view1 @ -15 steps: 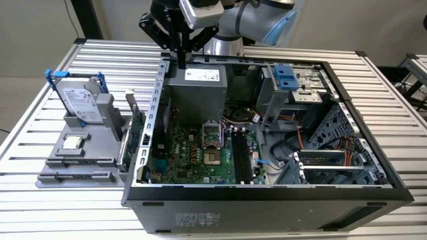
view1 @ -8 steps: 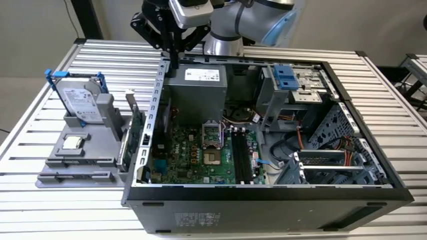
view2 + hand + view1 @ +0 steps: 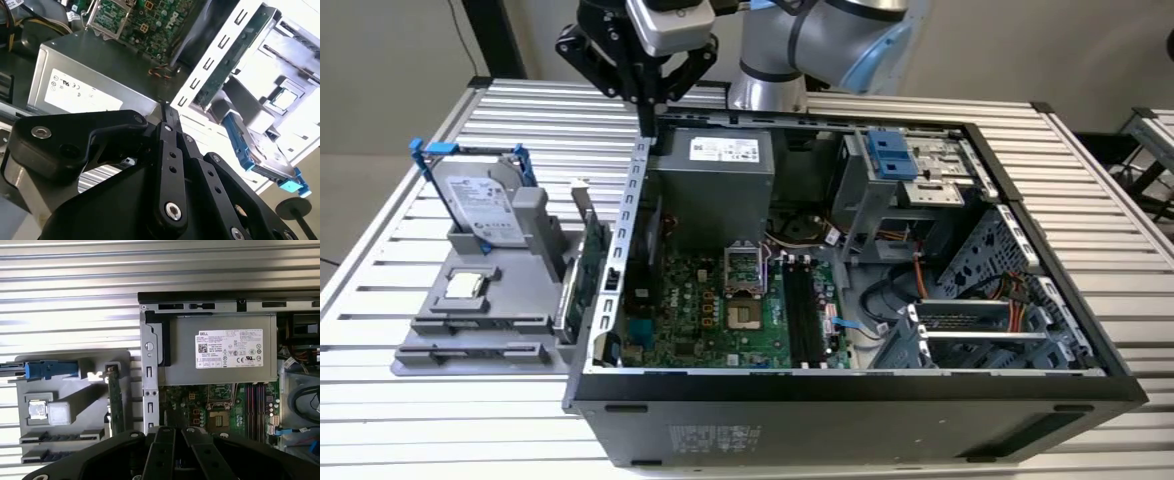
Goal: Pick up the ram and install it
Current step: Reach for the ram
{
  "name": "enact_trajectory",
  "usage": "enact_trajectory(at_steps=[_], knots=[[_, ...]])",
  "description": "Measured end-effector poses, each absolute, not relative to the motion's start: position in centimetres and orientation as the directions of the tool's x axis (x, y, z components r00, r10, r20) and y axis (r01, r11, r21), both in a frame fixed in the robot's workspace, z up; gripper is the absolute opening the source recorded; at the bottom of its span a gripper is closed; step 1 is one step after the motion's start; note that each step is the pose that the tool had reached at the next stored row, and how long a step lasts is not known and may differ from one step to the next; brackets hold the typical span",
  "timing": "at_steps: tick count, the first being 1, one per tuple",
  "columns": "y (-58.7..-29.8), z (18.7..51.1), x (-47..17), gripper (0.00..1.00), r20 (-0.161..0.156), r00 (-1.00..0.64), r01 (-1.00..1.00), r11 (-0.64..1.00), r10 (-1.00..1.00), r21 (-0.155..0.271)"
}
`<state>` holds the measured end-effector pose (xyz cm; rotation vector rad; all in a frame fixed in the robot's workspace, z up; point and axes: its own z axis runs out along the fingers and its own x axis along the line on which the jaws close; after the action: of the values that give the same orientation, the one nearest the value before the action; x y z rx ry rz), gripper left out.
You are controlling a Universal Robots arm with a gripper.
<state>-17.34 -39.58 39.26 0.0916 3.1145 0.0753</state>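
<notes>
The open black metal computer case (image 3: 854,395) lies on a slatted table (image 3: 400,420). Beside it a grey plastic holder (image 3: 420,355) keeps the ram (image 3: 478,324), a thin dark strip standing on edge in a slot. Over the case wall the black gripper (image 3: 646,128) hangs with its fingers pinched together, empty.
</notes>
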Motion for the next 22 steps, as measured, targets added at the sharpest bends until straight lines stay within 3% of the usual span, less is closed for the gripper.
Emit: enact_trajectory(at_steps=[22], knots=[[-39.6, 39.3, -21.8, 0.00, -0.023, -0.999, 0.036, 0.998, 0.037, 0.049]])
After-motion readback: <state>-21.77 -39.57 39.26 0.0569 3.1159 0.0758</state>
